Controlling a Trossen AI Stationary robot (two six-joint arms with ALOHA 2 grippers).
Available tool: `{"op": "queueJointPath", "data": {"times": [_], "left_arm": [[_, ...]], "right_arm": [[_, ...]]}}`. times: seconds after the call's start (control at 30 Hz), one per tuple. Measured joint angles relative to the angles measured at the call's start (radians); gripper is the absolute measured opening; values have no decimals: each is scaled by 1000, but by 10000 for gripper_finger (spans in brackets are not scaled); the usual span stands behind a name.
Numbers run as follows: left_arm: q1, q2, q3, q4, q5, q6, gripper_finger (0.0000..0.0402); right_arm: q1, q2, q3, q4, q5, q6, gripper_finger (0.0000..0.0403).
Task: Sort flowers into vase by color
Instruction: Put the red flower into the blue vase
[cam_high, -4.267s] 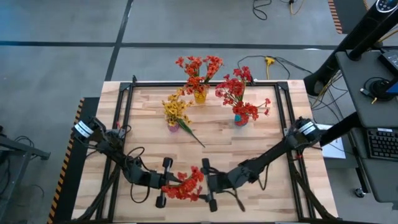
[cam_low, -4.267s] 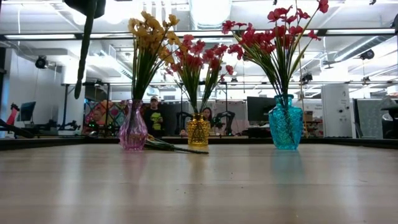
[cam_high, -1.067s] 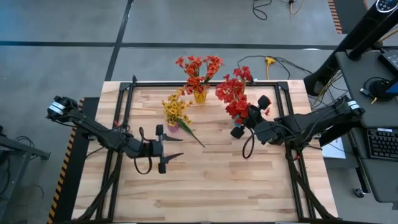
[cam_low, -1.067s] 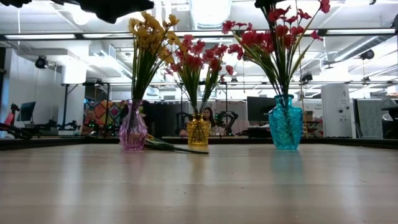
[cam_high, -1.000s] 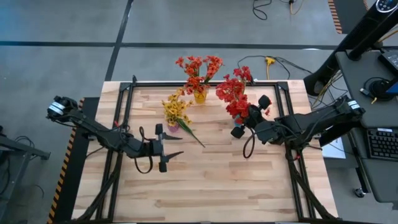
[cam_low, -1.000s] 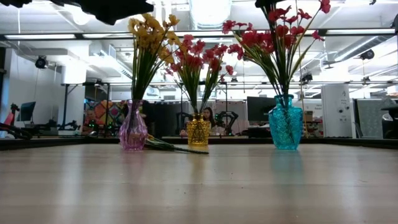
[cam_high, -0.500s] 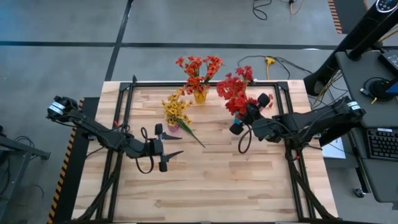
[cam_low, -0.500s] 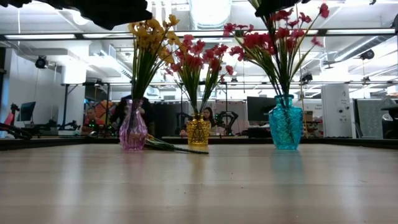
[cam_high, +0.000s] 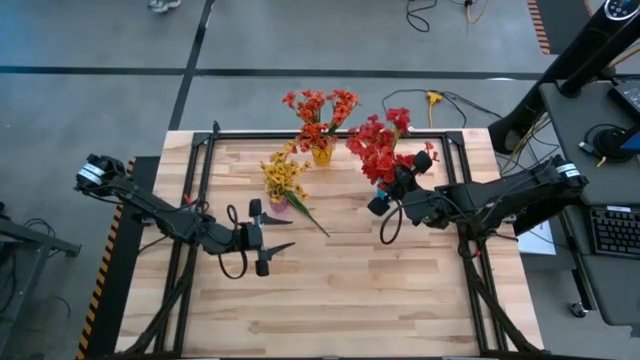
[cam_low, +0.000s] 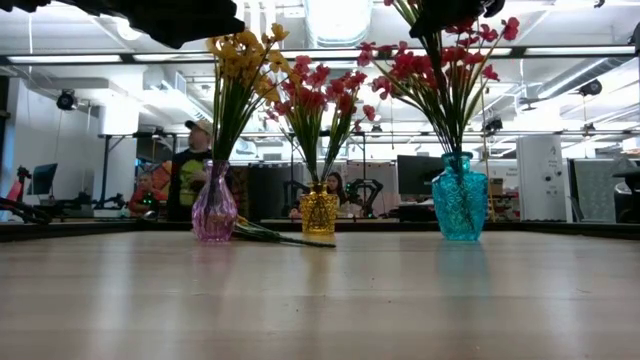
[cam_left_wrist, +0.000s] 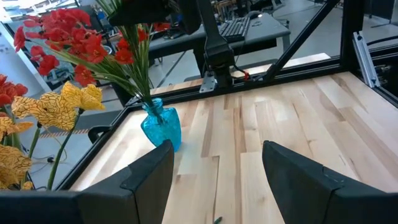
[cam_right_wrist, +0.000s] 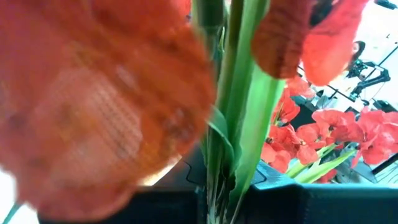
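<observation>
Three vases stand along the table's far half. A pink vase (cam_low: 214, 205) holds yellow flowers (cam_low: 240, 50). An amber vase (cam_low: 319, 212) holds orange-red flowers (cam_low: 315, 95). A blue vase (cam_low: 460, 197) holds red flowers (cam_low: 440, 70). My right gripper (cam_high: 388, 176) hangs over the blue vase, shut on a red flower spray (cam_high: 375, 148). My left gripper (cam_high: 268, 240) hovers open near the table's middle left, with nothing between its fingers (cam_left_wrist: 146, 180). From above, the blue vase is hidden under the blossoms and my right gripper. My right gripper pinches the red spray's green stems (cam_right_wrist: 225, 171) between its two fingers, below the blossoms. The fingers lie about level, from the table's right, across the stems. The spray stands roughly upright over the blue vase; its lower end is lost among the other stems.
A green leafy stem (cam_high: 308, 215) lies on the wood beside the pink vase. A black metal frame (cam_high: 330, 133) runs along the table's edges. Bare wood (cam_high: 340, 300) fills the near half. A person (cam_low: 190, 170) stands in the room behind.
My right gripper has gone a little toward the table's far and left edges with the red spray, and the red blossoms over the blue vase have swayed that way. A person has walked into view behind the pink vase.
</observation>
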Motion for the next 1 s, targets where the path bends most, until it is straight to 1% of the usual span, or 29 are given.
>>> {"op": "queueJointPath", "data": {"times": [0.47,0.7,1.0], "left_arm": [[0,0,0,-4,0,0,227],[0,0,0,-6,0,0,227],[0,1,0,-15,0,-2,227]], "right_arm": [[0,0,-57,1,-1,76,18],[0,4,-64,3,0,98,18],[0,43,-65,3,-3,105,18]]}}
